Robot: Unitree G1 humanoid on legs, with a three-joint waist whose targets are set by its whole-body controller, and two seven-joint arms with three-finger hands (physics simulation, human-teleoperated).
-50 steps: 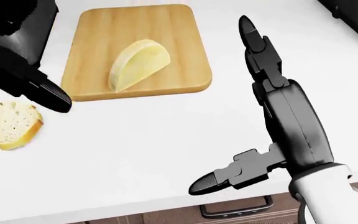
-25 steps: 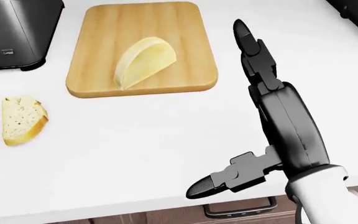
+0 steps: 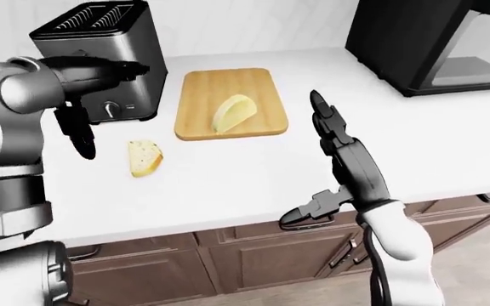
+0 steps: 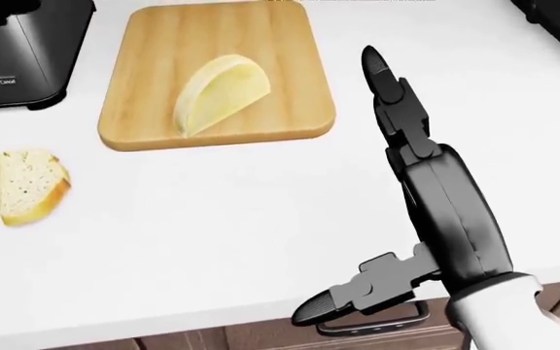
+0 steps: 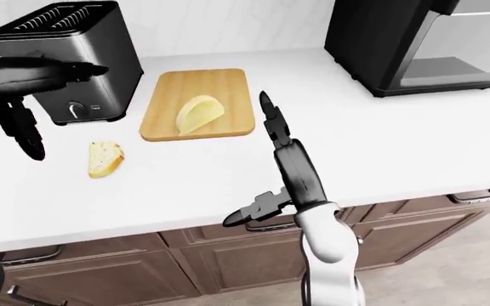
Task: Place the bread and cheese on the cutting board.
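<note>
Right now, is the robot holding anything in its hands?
No. Both the left hand and right hand are open; the bread lies untouched on the counter.

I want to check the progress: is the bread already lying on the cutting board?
No, the bread lies on the white counter, apart from the cutting board, which holds only the cheese.

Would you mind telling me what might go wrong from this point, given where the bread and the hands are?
The bread lies flat on the counter, off the cutting board, so three stiff fingers may push it along rather than lift it. The left hand hangs close to the toaster and might knock it on the way down. The cheese fills the board's middle; bread set on the bare edge could nudge it or overhang.
</note>
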